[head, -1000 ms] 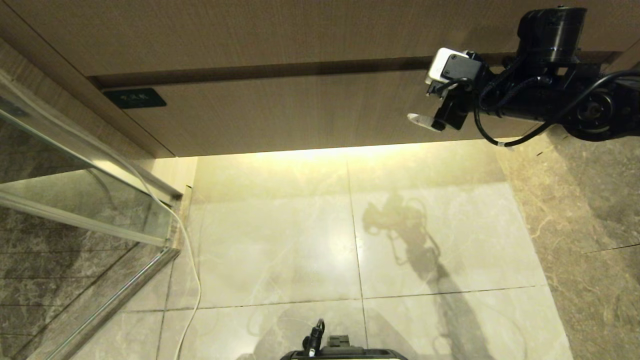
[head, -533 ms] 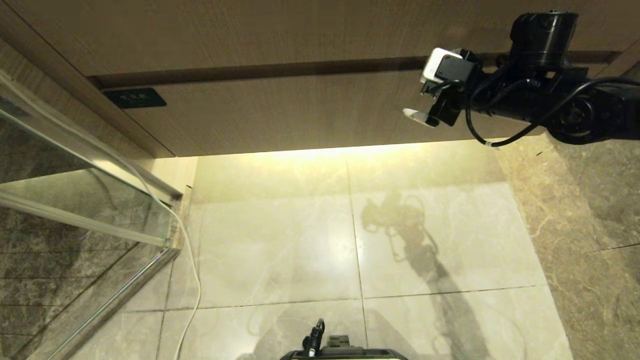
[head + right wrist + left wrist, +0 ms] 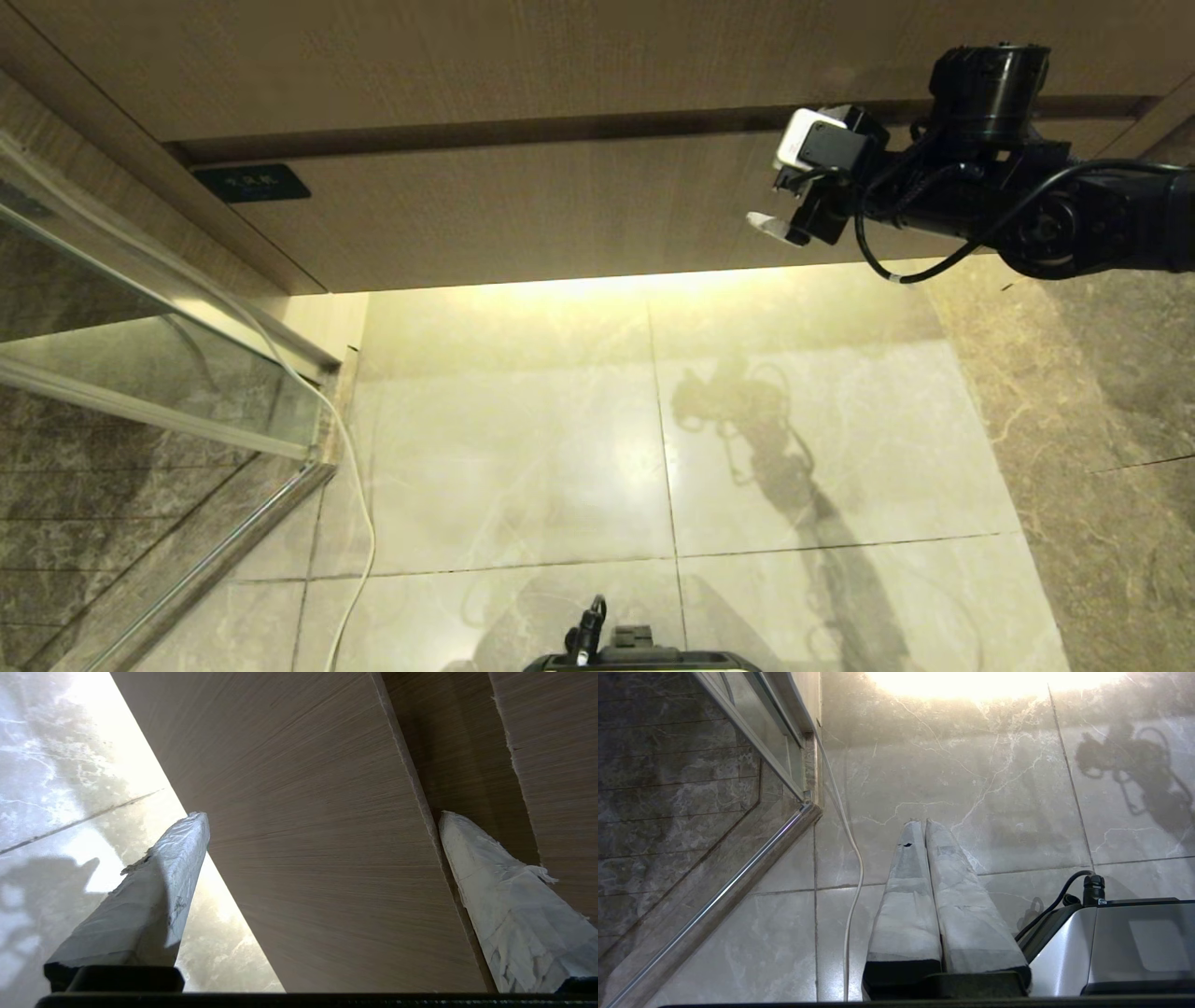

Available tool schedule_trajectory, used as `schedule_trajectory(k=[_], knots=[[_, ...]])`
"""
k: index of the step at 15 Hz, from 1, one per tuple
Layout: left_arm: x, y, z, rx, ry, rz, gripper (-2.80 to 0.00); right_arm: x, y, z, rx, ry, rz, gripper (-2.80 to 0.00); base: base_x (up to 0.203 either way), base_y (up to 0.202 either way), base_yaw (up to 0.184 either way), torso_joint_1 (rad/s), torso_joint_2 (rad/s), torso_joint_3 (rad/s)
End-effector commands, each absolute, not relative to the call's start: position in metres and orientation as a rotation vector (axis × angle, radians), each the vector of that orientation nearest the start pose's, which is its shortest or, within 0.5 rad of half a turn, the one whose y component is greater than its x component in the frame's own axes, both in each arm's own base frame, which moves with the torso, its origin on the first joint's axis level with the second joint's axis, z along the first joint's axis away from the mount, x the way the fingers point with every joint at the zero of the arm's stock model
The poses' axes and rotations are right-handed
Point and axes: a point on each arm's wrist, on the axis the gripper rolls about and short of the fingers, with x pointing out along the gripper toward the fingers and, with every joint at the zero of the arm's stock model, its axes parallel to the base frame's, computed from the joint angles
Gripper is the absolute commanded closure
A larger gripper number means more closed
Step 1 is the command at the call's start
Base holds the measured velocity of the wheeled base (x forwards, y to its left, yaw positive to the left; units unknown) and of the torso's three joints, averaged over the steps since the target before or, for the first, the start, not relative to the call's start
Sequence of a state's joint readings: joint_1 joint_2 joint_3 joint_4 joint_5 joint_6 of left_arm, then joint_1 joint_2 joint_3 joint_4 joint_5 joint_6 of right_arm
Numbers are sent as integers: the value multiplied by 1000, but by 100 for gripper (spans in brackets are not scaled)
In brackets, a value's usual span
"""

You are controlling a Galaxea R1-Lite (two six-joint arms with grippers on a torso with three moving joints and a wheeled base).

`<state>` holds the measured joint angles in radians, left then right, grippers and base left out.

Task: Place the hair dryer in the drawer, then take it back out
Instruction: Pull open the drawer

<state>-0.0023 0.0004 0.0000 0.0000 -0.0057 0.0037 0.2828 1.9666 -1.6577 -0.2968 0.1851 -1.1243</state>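
The drawer (image 3: 523, 215) is a wide wood-grain front with a small dark label (image 3: 250, 183) at its left end, and it is closed. My right gripper (image 3: 773, 201) is at the drawer's right part with its fingers spread wide. In the right wrist view the right gripper (image 3: 323, 815) straddles the drawer front (image 3: 317, 858): one finger (image 3: 504, 905) is at the dark gap along the top edge, the other finger (image 3: 149, 900) below the lower edge. Nothing is gripped. My left gripper (image 3: 920, 822) is shut and empty, parked over the floor. The hair dryer is out of view.
A plain wood panel (image 3: 467, 65) runs above the drawer. A glass partition with a metal frame (image 3: 187, 411) stands at the left, with a white cord (image 3: 359, 523) trailing along it over the pale floor tiles. My base (image 3: 644, 659) shows at the lower edge.
My right arm has shifted a little to the left and downward along the drawer front, its fingers still spread wide. The left arm has not moved.
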Motion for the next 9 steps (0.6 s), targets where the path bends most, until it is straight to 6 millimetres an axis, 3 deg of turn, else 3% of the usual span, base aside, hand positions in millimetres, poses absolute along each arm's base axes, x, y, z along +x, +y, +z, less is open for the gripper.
schedule_trajectory(k=[1, 7, 9], knots=[[-23, 0, 75, 4, 1, -8, 0, 396, 118, 288, -1110, -246, 428, -280, 0, 0, 0, 0, 0, 0], [-23, 0, 75, 4, 2, -8, 0, 400, 113, 280, -1107, -213, 435, -280, 0, 0, 0, 0, 0, 0], [-23, 0, 75, 5, 1, -8, 0, 396, 108, 270, -1093, -85, 507, -280, 0, 0, 0, 0, 0, 0]])
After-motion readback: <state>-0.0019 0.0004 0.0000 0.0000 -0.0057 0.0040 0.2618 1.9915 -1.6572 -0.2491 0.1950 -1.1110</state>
